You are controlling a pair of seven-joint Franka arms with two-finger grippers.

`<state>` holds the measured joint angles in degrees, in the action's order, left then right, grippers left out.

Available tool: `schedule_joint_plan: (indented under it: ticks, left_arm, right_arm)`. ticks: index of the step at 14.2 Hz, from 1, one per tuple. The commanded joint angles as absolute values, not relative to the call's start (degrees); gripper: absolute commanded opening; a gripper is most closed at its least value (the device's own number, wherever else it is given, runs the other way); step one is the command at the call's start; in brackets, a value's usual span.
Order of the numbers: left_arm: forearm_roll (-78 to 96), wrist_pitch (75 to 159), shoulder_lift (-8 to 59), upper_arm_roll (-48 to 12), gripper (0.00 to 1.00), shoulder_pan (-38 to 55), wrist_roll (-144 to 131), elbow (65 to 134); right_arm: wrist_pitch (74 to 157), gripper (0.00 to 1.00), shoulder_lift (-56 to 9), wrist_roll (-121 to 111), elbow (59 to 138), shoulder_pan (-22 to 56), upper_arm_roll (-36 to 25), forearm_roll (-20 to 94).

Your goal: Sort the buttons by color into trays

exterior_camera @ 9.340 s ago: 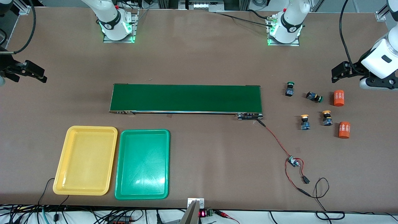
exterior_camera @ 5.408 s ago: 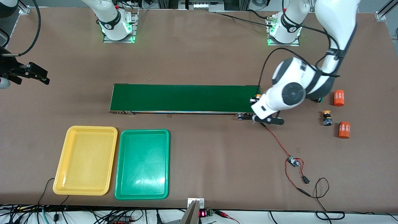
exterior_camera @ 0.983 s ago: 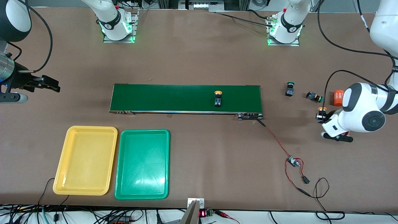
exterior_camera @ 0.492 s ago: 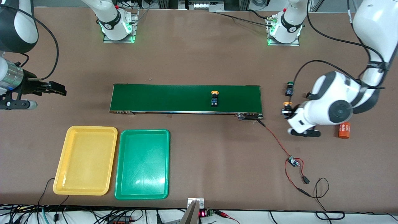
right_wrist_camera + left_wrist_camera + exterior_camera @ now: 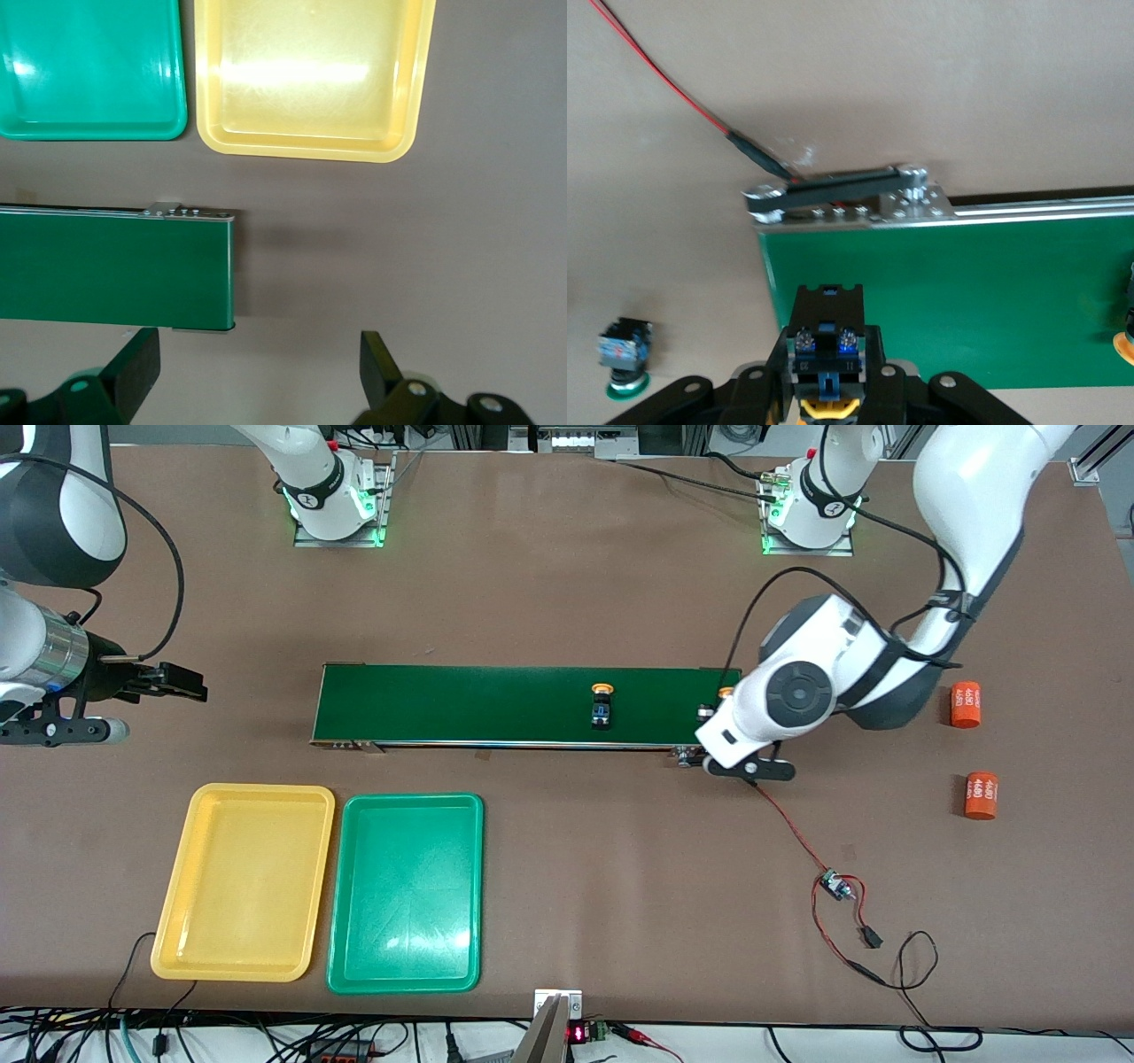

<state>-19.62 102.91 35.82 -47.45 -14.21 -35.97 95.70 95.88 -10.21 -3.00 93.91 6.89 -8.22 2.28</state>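
Note:
My left gripper is shut on a yellow-capped button and hangs over the end of the green conveyor belt toward the left arm's end of the table; the held button's yellow cap peeks out beside the wrist. A second yellow-capped button rides on the belt. One green-capped button lies on the table beside the belt's end; my left arm hides it in the front view. The yellow tray and the green tray lie side by side, nearer the camera than the belt. My right gripper stands open with nothing in it, off the belt's other end.
Two orange cylinders lie at the left arm's end of the table. A red-and-black wire with a small board runs from the belt's corner toward the camera. In the right wrist view, the yellow tray and the green tray show past the belt's end.
My left gripper carried the yellow-capped button from beside the orange cylinders to over the belt's end. The button on the belt rode toward the right arm's end. My right gripper drifted closer to the belt.

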Motion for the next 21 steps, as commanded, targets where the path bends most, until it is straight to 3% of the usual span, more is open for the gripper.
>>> schedule_joint_plan:
  ticks: [1,9,10,11,12,13,18,21]
  left_arm:
    - [-18.81,102.21,37.00,-46.85,0.19,-12.31,-39.71,96.23]
    - [-19.25,107.93,39.02,-46.58,0.23,-10.37,-42.71,100.37]
    - [-19.42,107.93,39.11,-46.50,0.33,-10.37,-42.63,100.37]
    - [-19.86,108.02,39.55,-46.41,0.57,-10.28,-42.54,100.37]
    - [-19.86,108.02,39.64,-46.41,0.87,-10.28,-42.54,100.28]
    - [-19.86,107.84,39.46,-46.41,0.99,-10.54,-42.54,100.28]
    - [-19.86,106.79,36.13,-47.19,1.00,-13.70,-41.66,98.79]
    - [-18.90,105.65,34.10,-51.22,1.00,-18.18,-41.57,96.43]
  right_arm:
    - [95.71,1.00,-10.37,-2.81,93.25,6.86,-8.17,3.69]
    - [96.33,1.00,-10.81,-2.90,93.25,7.38,-8.17,6.06]
    - [96.50,1.00,-11.07,-2.81,93.25,7.73,-8.17,5.98]
    - [96.59,1.00,-11.25,-2.81,93.25,8.00,-8.17,5.98]
    - [96.68,1.00,-11.25,-2.81,93.25,8.52,-8.17,6.06]
    - [97.11,1.00,-11.69,-2.64,93.25,9.13,-8.17,6.06]
    - [99.31,1.00,-13.88,-1.76,93.43,12.74,-8.17,6.06]
    - [100.80,1.00,-15.99,1.04,93.51,14.85,-8.17,6.15]
